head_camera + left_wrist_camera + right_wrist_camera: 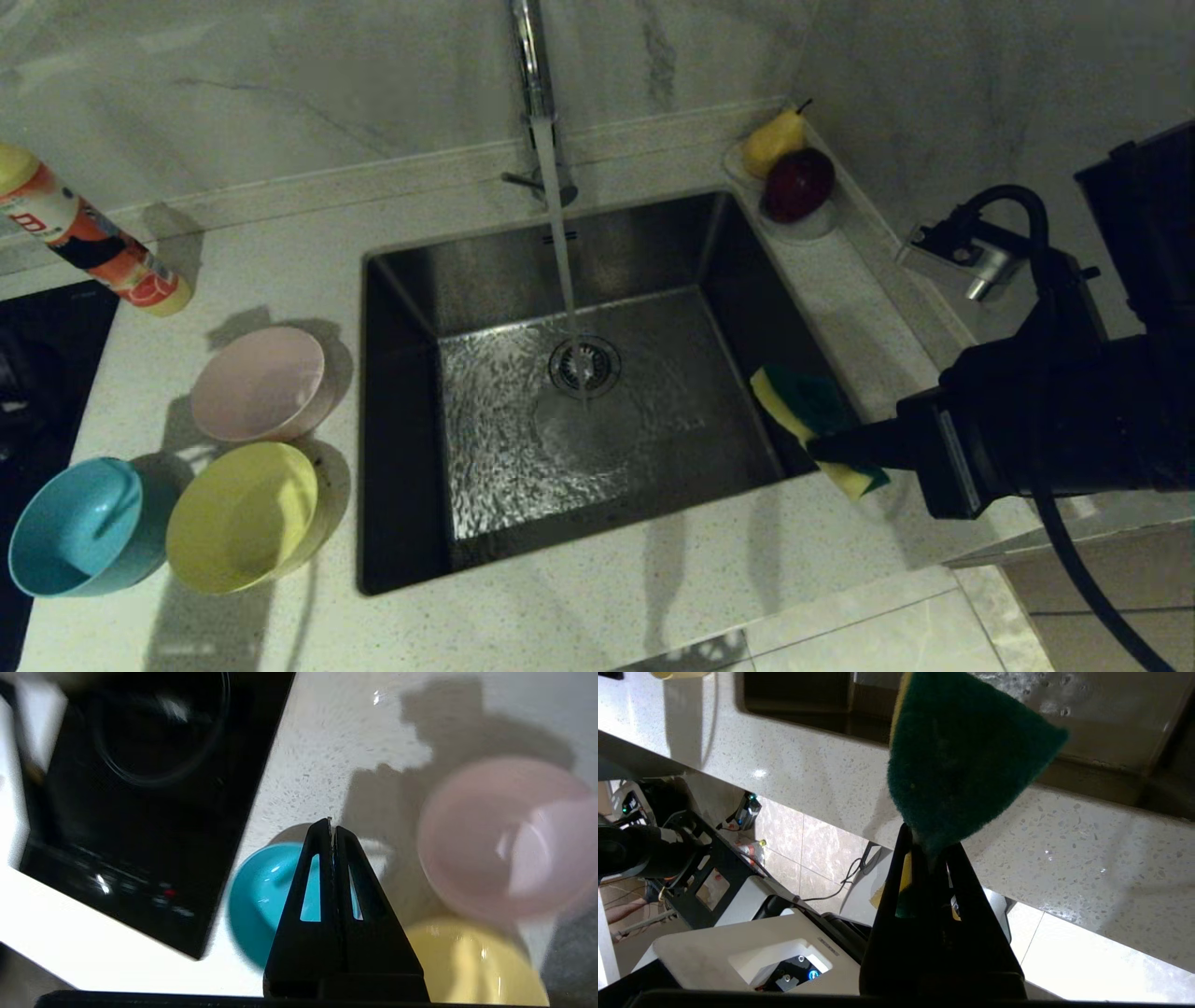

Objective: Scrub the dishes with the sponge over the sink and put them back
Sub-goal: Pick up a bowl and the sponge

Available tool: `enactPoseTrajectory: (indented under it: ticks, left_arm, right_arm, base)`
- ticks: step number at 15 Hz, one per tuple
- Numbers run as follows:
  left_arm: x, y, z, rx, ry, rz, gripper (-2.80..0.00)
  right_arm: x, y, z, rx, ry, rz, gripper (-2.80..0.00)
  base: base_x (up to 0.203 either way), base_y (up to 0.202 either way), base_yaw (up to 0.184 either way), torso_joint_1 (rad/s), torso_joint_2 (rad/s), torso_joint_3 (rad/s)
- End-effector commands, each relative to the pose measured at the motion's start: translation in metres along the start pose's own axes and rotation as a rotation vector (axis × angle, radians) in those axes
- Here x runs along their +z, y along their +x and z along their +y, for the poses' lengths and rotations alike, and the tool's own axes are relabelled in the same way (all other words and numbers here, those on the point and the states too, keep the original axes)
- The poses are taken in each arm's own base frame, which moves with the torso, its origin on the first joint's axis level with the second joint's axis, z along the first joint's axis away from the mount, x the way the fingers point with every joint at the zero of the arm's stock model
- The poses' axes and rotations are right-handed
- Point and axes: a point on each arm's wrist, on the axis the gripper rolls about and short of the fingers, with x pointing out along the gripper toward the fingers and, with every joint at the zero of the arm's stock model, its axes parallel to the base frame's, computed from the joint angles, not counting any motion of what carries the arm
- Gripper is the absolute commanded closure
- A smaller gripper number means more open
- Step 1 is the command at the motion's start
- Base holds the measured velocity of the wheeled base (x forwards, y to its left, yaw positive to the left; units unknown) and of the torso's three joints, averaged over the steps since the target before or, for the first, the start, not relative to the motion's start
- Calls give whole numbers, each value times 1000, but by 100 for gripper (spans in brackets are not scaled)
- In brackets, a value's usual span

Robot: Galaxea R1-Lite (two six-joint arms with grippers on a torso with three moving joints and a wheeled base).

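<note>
Head view has my right gripper (826, 448) pinching the sponge (812, 411) at the sink's (411, 280) right rim, tap running. Pink bowl (260, 383), yellow bowl (245, 515) and blue bowl (79, 525) sit on the counter (653, 597) left of it. My left gripper (331, 826) hangs over the blue one, fingers pressed together, holding nothing.

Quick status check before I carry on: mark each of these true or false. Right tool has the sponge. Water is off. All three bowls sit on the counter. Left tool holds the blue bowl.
1. The right tool grips the sponge. True.
2. The faucet is off. False: water streams onto the sink drain.
3. The pink bowl, yellow bowl and blue bowl sit on the counter. True.
4. The left tool holds the blue bowl. False: it is shut, empty, above the bowls.
</note>
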Motion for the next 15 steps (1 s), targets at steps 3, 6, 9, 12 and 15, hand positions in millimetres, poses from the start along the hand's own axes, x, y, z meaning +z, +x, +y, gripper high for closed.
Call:
enactPoseTrajectory:
  ticks: [3,6,9,12,15]
  left_arm:
    - [2,53,19,17,-126,143,0]
    - [2,63,44,-1,-200,179,0]
    - [-8,77,60,-17,-261,248,0]
    - [-25,86,62,6,-310,318,0]
    - [-44,98,66,50,-355,392,0]
  right_arm:
    - [1,6,-2,-8,5,13,0]
    - [1,7,-2,-8,6,13,0]
    - [3,8,-2,-7,7,13,0]
    - [4,7,-1,-7,5,9,0]
    - [4,11,-2,-10,8,18,0]
  base:
    - [0,0,0,0,0,0]
    - [0,0,0,0,0,0]
    - [0,0,0,0,0,0]
    - [0,0,0,0,0,0]
    - [0,0,0,0,0,0]
